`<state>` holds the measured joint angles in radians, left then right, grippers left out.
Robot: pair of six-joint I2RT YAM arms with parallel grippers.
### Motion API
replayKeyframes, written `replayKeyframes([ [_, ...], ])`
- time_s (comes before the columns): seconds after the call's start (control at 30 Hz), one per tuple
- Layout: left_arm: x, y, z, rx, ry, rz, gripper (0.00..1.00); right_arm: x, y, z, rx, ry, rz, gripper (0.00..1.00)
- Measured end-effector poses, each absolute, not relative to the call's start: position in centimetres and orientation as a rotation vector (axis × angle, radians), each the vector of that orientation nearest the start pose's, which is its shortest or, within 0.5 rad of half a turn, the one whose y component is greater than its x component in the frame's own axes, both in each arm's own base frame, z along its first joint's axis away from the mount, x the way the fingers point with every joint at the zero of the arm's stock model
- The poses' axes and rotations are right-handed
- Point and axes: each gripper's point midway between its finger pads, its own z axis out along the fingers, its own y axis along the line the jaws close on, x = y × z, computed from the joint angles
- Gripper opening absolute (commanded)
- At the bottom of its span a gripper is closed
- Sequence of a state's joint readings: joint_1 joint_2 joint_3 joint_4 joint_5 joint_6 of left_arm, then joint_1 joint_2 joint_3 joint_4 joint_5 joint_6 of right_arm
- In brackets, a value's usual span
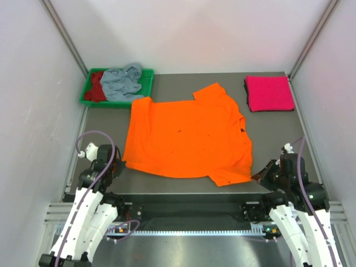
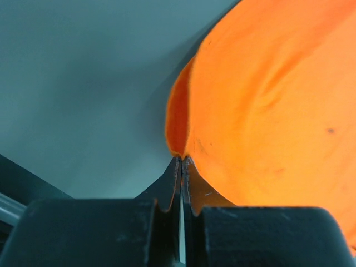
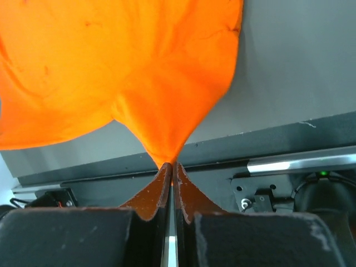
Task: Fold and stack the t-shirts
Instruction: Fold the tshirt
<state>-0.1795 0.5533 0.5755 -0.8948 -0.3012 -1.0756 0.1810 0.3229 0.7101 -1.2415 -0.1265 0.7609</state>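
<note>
left and right jaws clamp near corners of the orange t-shirt (image 1: 186,133); thin bites, we fear one slips under uneven pull.

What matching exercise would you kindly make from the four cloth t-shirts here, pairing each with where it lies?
Things:
1. bright orange cloth t-shirt
2. magenta pink cloth t-shirt
3. grey-blue cloth t-shirt
4. dark red cloth t-shirt

Places:
A. left end of the green plastic tray
B. spread on the grey table, near corners pinched by left claw and right claw
C. folded, far right of the table
D. crumpled, middle of the tray

Pairs: 1-B, 2-C, 3-D, 4-A.
</note>
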Motion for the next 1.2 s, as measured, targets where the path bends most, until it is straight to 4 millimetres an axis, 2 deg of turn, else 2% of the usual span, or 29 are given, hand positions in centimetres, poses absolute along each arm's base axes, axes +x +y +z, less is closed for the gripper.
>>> replayKeyframes([
  [0.1,18.8,-2.1,8.7,-1.178,2.187,-0.182,0.0,11.4,7.3,13.6,0.672,2.458,0.548,0.0],
  [0.27,20.1,-2.0,7.4,-1.182,2.216,-0.131,0.0,15.0,7.4,13.4,0.628,2.507,0.482,0.0],
  [0.47,23.7,-1.6,7.7,-1.169,2.206,-0.043,0.0,20.0,7.3,12.9,0.502,2.566,0.376,0.0],
  [0.6,26.5,-1.1,8.2,-1.169,2.19,0.027,0.0,22.5,7.3,12.3,0.438,2.598,0.328,0.0],
  [0.8,30.4,-0.9,9.0,-1.142,2.138,0.06,0.0,26.8,7.5,12.7,0.35,2.585,0.289,0.0],
  [1.03,32.6,-1.0,7.9,-1.138,2.148,0.097,0.0,32.0,7.4,12.5,0.282,2.592,0.206,0.0],
  [1.2,33.9,-0.5,7.3,-1.117,2.154,0.162,0.0,33.9,7.2,11.4,0.23,2.622,0.149,0.0],
])
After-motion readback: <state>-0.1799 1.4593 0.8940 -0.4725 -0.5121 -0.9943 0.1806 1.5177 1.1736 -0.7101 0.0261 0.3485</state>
